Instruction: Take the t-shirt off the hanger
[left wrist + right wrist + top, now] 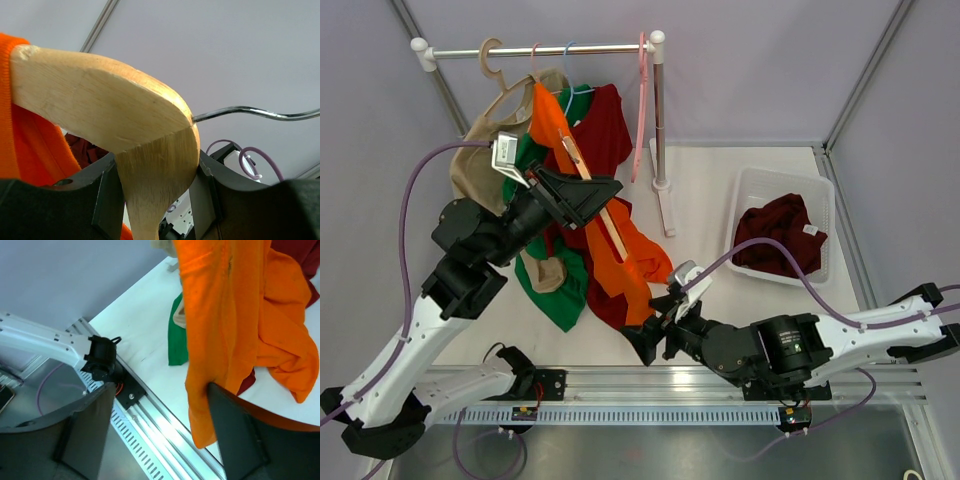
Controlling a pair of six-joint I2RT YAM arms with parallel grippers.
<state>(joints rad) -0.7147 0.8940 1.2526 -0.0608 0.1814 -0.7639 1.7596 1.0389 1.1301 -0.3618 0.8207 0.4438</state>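
Observation:
A wooden hanger (pixel 617 238) carries an orange t-shirt (pixel 632 258) and is off the rail, tilted over the table's middle. My left gripper (pixel 603 192) is shut on the hanger's neck; in the left wrist view the gripper (pixel 157 186) clamps the wood (pixel 100 95) just below the metal hook (pixel 250 111), with orange cloth (pixel 30 145) at the left. My right gripper (pixel 650 336) is open at the shirt's sleeve. In the right wrist view the gripper (pixel 160 425) is wide open, and the shirt (pixel 225 315) hangs against the right finger (pixel 235 432).
The rack rail (pixel 540 48) and pole (pixel 660 110) stand at the back, with a pink hanger (pixel 642 100). Beige (pixel 480 150), green (pixel 558 295) and dark red (pixel 608 120) shirts hang or lie behind the orange one. A white basket (pixel 782 174) holds a maroon garment (pixel 780 235).

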